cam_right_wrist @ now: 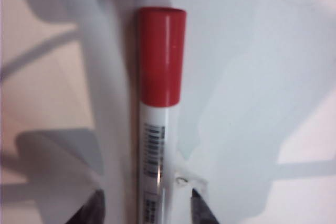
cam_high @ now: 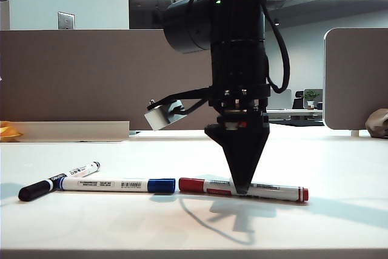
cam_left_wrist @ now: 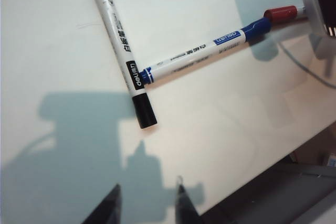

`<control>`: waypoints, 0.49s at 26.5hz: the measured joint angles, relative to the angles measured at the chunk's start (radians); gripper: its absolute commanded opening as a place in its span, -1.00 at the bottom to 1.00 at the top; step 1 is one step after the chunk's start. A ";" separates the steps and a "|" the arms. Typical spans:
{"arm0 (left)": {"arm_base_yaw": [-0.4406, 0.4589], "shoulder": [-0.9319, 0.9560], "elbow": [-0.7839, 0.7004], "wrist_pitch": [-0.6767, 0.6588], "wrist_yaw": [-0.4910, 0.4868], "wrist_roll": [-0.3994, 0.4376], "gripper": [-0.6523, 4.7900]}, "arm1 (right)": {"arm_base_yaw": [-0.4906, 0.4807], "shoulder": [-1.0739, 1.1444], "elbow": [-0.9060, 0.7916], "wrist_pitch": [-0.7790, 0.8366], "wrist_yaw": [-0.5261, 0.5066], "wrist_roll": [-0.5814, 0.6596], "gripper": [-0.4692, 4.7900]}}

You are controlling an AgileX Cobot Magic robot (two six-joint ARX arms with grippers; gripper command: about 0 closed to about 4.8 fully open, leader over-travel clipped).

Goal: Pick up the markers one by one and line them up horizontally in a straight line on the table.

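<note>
Nearest the exterior camera, the white table [cam_high: 339,222] carries 3 markers close to its front edge. Over them hangs the right gripper [cam_high: 242,190], pointing straight down, its open fingers either side of the red marker [cam_high: 242,188] near mid-barrel; whether they touch it cannot be told. That marker lies flat with its long axis left to right, red cap toward the blue marker [cam_high: 118,184], barcode printed just behind the cap. The blue marker lies in the same line, its blue cap almost meeting the red one, with a barcode and a blue label reading "deli". The black marker [cam_high: 57,181] lies aslant, black cap toward the front left, crossing the blue marker's far end. The left gripper [cam_left_wrist: 147,205] hovers above bare table near the black cap, fingers apart and holding nothing.
</note>
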 measured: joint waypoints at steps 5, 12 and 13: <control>0.000 0.000 0.000 0.001 -0.011 0.000 -0.29 | 0.000 0.001 0.042 -0.020 0.000 0.000 -0.02; 0.000 0.000 0.000 0.002 -0.094 0.000 -0.29 | 0.000 0.000 0.230 -0.018 -0.056 0.058 -0.08; 0.000 0.000 0.000 0.002 -0.109 0.000 -0.29 | 0.000 0.000 0.266 -0.016 -0.085 0.076 -0.10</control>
